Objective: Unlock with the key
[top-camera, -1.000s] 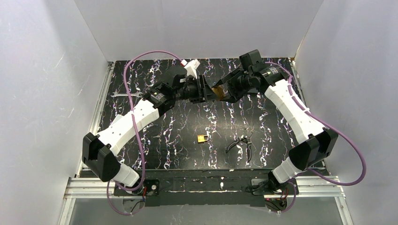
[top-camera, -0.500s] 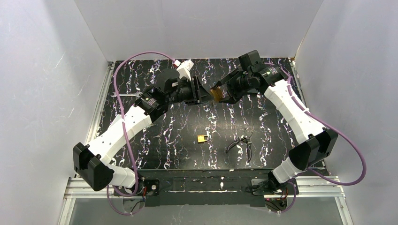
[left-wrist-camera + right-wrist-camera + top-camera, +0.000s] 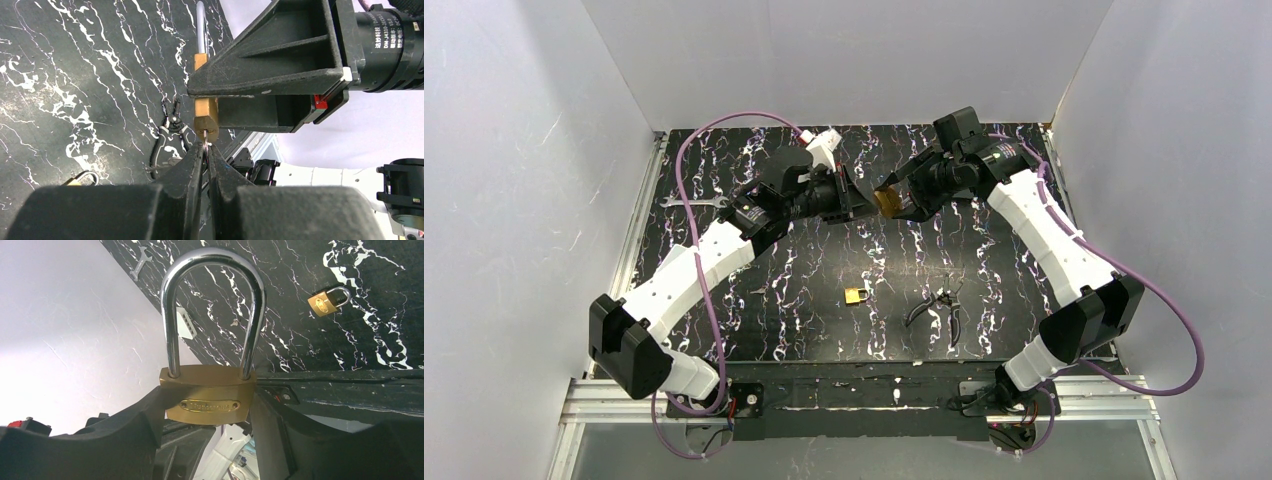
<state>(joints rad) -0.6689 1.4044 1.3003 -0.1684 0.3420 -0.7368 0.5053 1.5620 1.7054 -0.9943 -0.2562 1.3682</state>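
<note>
table: black marble-pattern top. right gripper at far centre, clamped on the brass body of the big padlock, both legs of the shackle in the body. left gripper faces it, fingers almost together, pinching the key. pliers and small padlock lie near centre. key is a thin dull-metal sliver (edge-on, head hidden between the fingers), tip touching the big padlock's bottom face.

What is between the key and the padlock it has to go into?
Nothing visible. The key, pinched in the left gripper, has its tip right at the bottom face of the brass padlock, which the right gripper clamps. Whether the tip is inside the keyhole cannot be told.
</note>
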